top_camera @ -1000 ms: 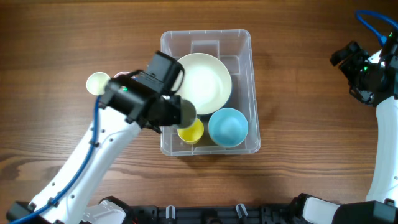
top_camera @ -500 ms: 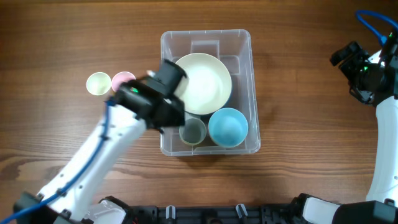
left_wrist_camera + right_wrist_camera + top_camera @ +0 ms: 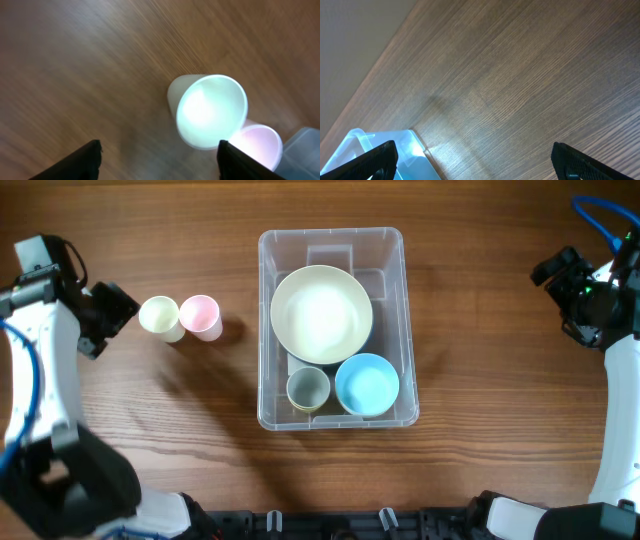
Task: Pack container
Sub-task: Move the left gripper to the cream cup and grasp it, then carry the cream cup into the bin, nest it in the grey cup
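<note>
The container (image 3: pixel 266 330), a clear plastic bin, stands mid-table and holds a large cream bowl (image 3: pixel 320 315), a grey cup (image 3: pixel 308 390) and a blue bowl (image 3: pixel 367 384). Left of it, a pale yellow cup (image 3: pixel 158 314) and a pink cup (image 3: pixel 200 315) stand side by side on the wood. My left gripper (image 3: pixel 124 314) hovers just left of the pale cup, open and empty. In the left wrist view the pale cup (image 3: pixel 212 111) and the pink cup (image 3: pixel 256 145) lie ahead of the left gripper (image 3: pixel 160 161). My right gripper (image 3: pixel 556 284) is open at the far right.
The right wrist view shows bare wood and a corner of the container (image 3: pixel 405 152) between the wide right gripper (image 3: pixel 475 162). A corner of the container (image 3: pixel 306 145) also shows past the pink cup in the left wrist view.
My left gripper opened and let go of the grey cup in the container's front left, then swung back to the far left beside the pale cup. The right arm stayed still.
</note>
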